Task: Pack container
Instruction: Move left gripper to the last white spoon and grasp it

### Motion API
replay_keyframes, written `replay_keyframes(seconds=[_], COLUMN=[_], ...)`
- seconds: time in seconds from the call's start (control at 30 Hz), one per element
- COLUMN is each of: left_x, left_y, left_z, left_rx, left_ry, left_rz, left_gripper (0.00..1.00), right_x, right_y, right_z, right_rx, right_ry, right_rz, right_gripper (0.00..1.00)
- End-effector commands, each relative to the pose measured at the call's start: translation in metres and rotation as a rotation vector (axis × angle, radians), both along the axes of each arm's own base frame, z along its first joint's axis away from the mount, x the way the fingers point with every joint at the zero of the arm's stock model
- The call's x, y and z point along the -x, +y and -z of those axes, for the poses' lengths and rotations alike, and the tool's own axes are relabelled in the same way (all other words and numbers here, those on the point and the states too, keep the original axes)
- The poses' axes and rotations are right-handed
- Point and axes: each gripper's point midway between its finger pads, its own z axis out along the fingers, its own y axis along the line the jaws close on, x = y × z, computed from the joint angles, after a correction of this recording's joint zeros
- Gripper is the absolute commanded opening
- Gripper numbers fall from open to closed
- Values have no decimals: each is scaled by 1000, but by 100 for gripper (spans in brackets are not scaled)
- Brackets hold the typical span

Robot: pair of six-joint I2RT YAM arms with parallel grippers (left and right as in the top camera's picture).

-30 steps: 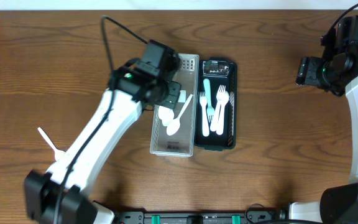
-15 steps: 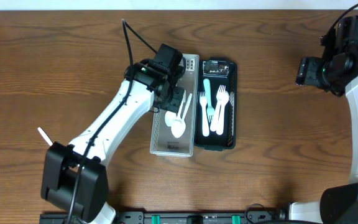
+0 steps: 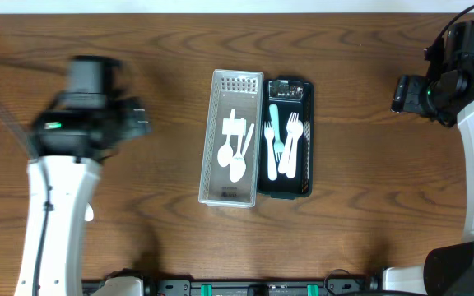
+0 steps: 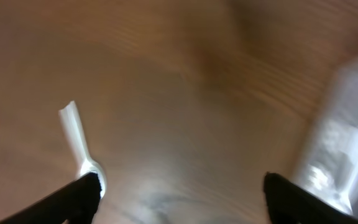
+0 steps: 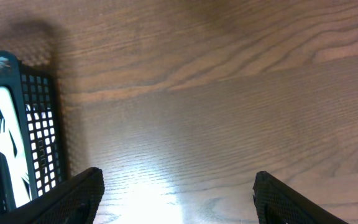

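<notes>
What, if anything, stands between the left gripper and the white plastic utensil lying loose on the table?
Nothing visible does. In the blurred left wrist view, the open left gripper looks onto bare table, and the white utensil lies there alone, close to one fingertip.

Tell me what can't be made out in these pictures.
Left wrist: motion blur; the white utensil could be spoon or fork, its head behind a finger.
Overhead: left gripper smeared by blur.
Right wrist: black basket cut off by the left edge.
Overhead: cutlery overlaps in the white container; count unclear.
</notes>
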Motion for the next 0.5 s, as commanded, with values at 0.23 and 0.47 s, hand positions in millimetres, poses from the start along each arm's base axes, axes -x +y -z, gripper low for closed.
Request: replay_keyframes(seconds=[0.23,0.47], left_x=[51,61], left_y=[123,152], left_z=[78,147], left_rx=[199,278], left_ry=[139,264], left_rz=[-448,-527], left_gripper=[96,97], right_x=[1,1], right_y=[1,1], right_z=[4,4], right_rx=[3,3], right_ry=[14,15], right_rz=[-15,-15], right_gripper=[80,81])
